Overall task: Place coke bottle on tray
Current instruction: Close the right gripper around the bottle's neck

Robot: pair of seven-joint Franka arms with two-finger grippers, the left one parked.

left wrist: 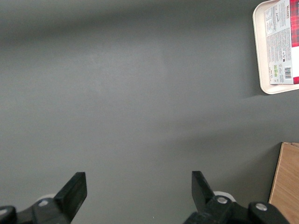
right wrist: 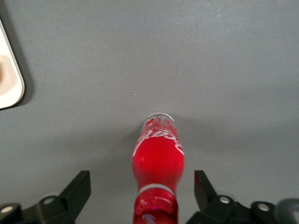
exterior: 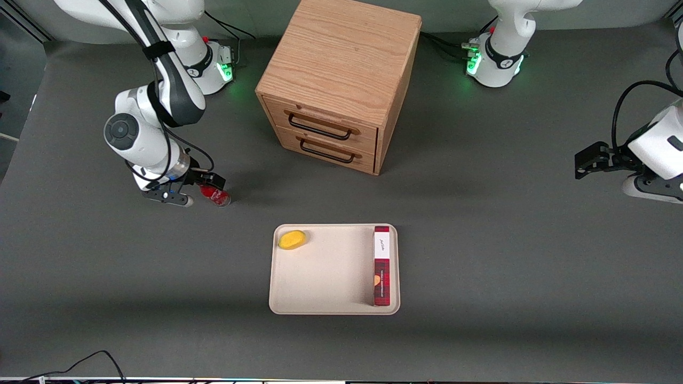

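The coke bottle (exterior: 217,197) is a small red bottle with white lettering, on the grey table toward the working arm's end, well apart from the tray (exterior: 325,290). My right gripper (exterior: 204,191) is open, and its fingers stand on either side of the bottle's capped end without touching it. In the right wrist view the bottle (right wrist: 159,156) points away from the gripper (right wrist: 140,189), red cap nearest and clear base farthest, with gaps to both fingers (right wrist: 77,189). A corner of the cream tray (right wrist: 10,88) shows there too.
On the tray lie a yellow lemon-like object (exterior: 292,239) and a long red plaid box (exterior: 381,266). A wooden two-drawer cabinet (exterior: 341,80) stands farther from the front camera than the tray. The left wrist view shows the tray's corner (left wrist: 261,70).
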